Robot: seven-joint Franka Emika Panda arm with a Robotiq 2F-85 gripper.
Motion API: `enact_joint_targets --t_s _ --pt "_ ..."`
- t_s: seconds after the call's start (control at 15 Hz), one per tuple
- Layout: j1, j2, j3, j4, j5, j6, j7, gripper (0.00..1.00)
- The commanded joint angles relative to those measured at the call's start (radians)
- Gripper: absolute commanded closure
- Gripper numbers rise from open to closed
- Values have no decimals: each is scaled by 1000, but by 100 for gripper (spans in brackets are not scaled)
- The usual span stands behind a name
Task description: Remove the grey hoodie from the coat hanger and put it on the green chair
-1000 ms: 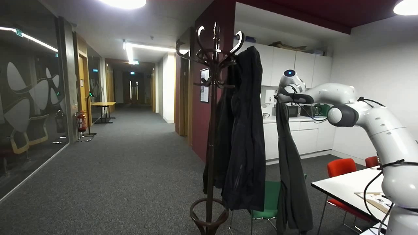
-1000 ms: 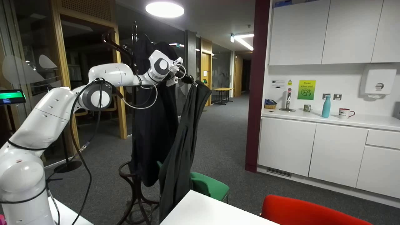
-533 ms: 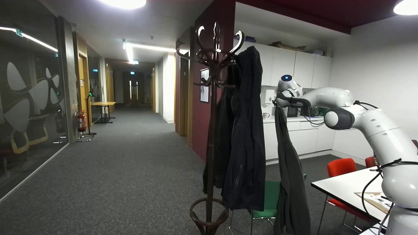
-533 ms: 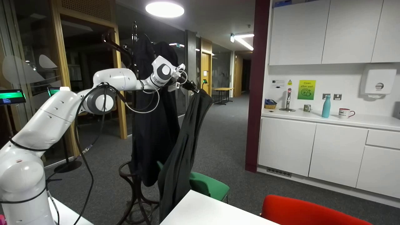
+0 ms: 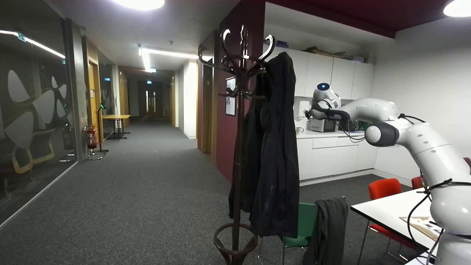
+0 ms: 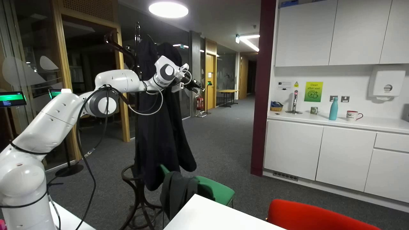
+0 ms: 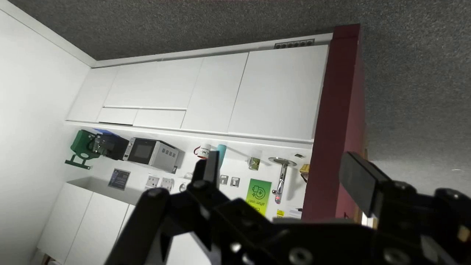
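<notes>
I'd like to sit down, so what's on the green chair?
The grey hoodie hangs over the back of the green chair. The back beneath is covered, and part of the seat is hidden.

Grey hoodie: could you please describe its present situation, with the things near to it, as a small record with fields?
grey hoodie: draped over the back of the green chair; lower end not visible
coat hanger: upright, dark coats hanging on it
hand: open, holding nothing, higher than the grey hoodie
red chair: beside the white table
task state: grey hoodie off the coat hanger, on the green chair
</notes>
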Motion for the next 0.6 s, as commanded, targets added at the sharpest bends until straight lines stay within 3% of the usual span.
enact_joint_targets --t_s 0.0,0.53 --pt "-8 5 17 40 17 -16 -56 0" --pt "19 -151 45 -30 19 -32 -41 0"
